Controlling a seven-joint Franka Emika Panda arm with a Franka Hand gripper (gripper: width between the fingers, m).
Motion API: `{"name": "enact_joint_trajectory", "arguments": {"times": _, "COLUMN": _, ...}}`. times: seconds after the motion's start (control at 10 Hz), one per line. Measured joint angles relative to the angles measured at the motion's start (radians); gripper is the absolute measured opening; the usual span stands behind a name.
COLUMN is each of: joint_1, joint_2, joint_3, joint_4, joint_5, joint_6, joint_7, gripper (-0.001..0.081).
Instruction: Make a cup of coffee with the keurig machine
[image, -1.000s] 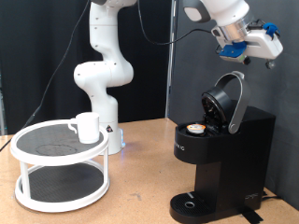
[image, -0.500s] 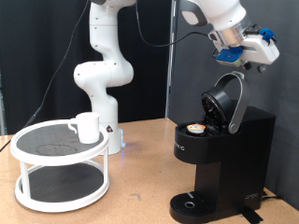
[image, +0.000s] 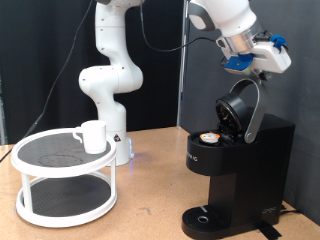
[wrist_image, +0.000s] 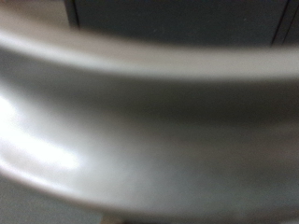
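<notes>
Glossy black plastic keurig machine (image: 240, 160) (silvery handle), smooth white ceramic cup (image: 92, 136)

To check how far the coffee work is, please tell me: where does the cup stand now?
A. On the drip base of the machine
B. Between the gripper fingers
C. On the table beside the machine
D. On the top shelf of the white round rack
D: the cup stands on the top shelf of the rack, far from the machine.
</notes>
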Motion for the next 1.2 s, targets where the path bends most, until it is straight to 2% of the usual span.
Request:
{"name": "enact_joint_trajectory", "arguments": {"times": 0.4, "joint_1": -0.017, "joint_2": -0.048, "joint_3": -0.004, "joint_4": -0.049, "joint_5": 0.0, "joint_6": 0.004, "joint_7": -0.033, "gripper": 0.0001}}
{"name": "enact_joint_trajectory", "arguments": {"times": 0.7, "joint_1": -0.034, "joint_2": -0.072, "joint_3": -0.006, "joint_4": -0.078, "joint_5": 0.0, "joint_6": 0.047, "joint_7": -0.034, "gripper": 0.0}}
{"name": "enact_joint_trajectory", "arguments": {"times": 0.9, "joint_1": -0.05, "joint_2": -0.079, "joint_3": -0.016, "joint_4": -0.083, "joint_5": 0.001, "joint_6": 0.068, "joint_7": -0.032, "gripper": 0.0}}
{"name": "enact_joint_trajectory", "arguments": {"times": 1.2, "joint_1": -0.08, "joint_2": -0.092, "joint_3": -0.042, "joint_4": -0.086, "joint_5": -0.014, "joint_6": 0.039, "joint_7": -0.048, "gripper": 0.0}}
